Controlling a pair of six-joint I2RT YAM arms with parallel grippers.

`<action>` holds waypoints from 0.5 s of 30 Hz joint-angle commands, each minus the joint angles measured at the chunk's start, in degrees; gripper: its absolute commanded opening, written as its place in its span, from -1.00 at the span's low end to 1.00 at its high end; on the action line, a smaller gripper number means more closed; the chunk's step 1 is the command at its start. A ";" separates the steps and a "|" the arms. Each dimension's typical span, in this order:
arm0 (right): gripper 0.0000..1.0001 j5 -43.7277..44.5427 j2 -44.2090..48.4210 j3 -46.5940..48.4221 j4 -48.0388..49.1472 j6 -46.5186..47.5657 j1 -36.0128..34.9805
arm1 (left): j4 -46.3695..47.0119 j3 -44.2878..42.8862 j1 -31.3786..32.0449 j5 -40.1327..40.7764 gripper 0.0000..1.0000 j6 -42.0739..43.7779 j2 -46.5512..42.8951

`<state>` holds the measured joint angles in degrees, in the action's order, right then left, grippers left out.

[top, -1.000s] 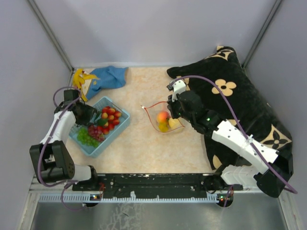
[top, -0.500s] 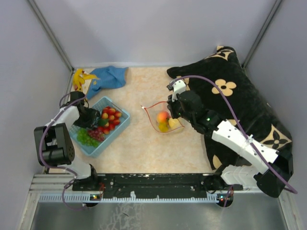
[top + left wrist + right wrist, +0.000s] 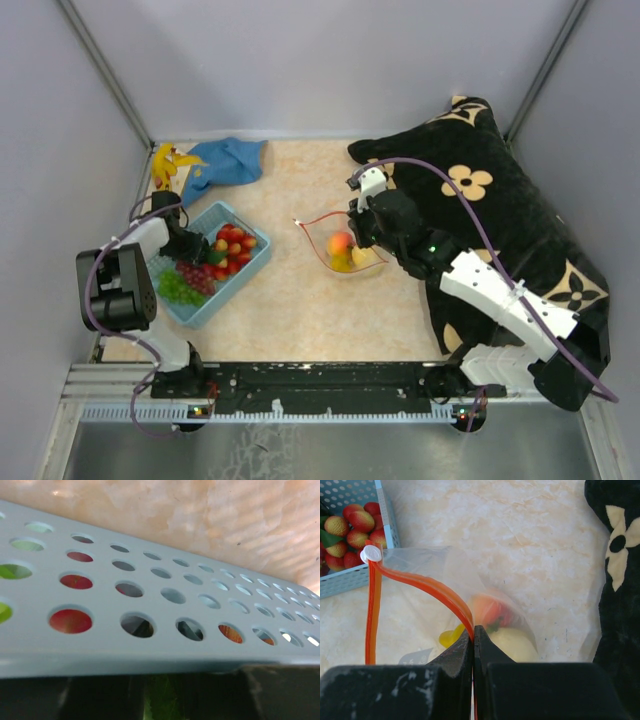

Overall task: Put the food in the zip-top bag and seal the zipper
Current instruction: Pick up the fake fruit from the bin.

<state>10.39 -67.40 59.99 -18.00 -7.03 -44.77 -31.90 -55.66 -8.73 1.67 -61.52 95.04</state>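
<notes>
The clear zip-top bag (image 3: 335,240) lies open mid-table with the peach (image 3: 340,242) and the yellow fruit (image 3: 346,263) inside. My right gripper (image 3: 360,232) is shut on the orange-red zipper (image 3: 420,582) at the bag's right side; the white end piece (image 3: 370,554) is at the far end. Lychees (image 3: 232,245), dark red grapes (image 3: 197,275) and green grapes (image 3: 175,288) lie in the light-blue basket (image 3: 233,284). My left gripper (image 3: 188,247) is down in the basket beside the lychees. Its wrist view shows the holed basket wall (image 3: 165,625) and something green (image 3: 162,700) between dark fingers.
A yellow figure (image 3: 165,165) and a blue cloth (image 3: 228,160) lie at the back left. A black flowered cushion (image 3: 500,200) fills the right side, close behind my right arm. Grey walls enclose the table.
My left arm has lowered its gripper farther into the basket and shifted slightly. The right gripper and the bag have not moved.
</notes>
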 commanded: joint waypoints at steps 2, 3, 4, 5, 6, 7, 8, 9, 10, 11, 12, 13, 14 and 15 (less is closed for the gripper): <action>-1.00 0.35 0.04 0.38 2.93 0.78 0.03 | 1.23 0.44 0.20 1.28 -0.46 0.46 -1.38; -1.00 0.38 0.05 0.39 2.89 0.79 0.03 | 1.17 0.68 0.15 1.85 -0.54 0.45 -2.54; -1.00 0.41 0.02 0.47 2.88 0.79 0.04 | 1.14 1.05 0.17 2.37 -0.63 0.37 -4.27; -1.00 0.37 0.02 0.48 2.81 0.69 0.04 | 1.14 1.34 0.18 2.73 -0.71 0.23 -5.53; -1.00 0.41 -0.04 0.60 2.74 0.70 -0.01 | 1.22 1.66 0.20 3.04 -0.80 0.21 -6.82; -1.00 0.39 -0.06 0.76 2.69 0.62 0.03 | 1.31 1.88 0.18 3.21 -0.89 0.17 -7.96; -1.00 0.41 -0.09 1.02 2.44 0.61 0.03 | 1.38 2.07 0.14 3.20 -0.95 0.10 -9.16; -1.00 0.46 -0.10 1.29 2.19 0.56 -0.01 | 1.51 2.21 0.20 3.06 -1.00 0.07 -10.19; -1.00 0.48 -0.14 1.54 1.92 0.46 0.03 | 1.57 2.34 0.21 2.87 -1.00 0.01 -11.14; -1.00 0.66 -0.15 1.76 1.65 0.48 0.03 | 1.70 2.43 0.21 2.59 -1.00 0.03 -12.07; -1.00 0.85 -0.11 2.05 1.33 0.41 0.04 | 1.93 2.67 0.14 2.09 -1.00 0.06 -13.00; -1.00 1.11 -0.12 2.41 0.97 0.43 0.04 | 2.27 2.92 0.20 1.63 -1.00 0.08 -14.09; -1.00 1.37 -0.19 2.68 0.62 0.43 -0.02 | 2.68 3.28 0.18 1.26 -1.00 0.07 -15.24; -1.00 1.60 -0.24 2.94 0.34 0.37 0.01 | 3.09 3.64 0.20 0.97 -1.00 0.07 -16.42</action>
<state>10.50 -67.42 59.99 -18.31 -7.03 -44.77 -30.76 -53.39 -8.73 3.20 -61.25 82.61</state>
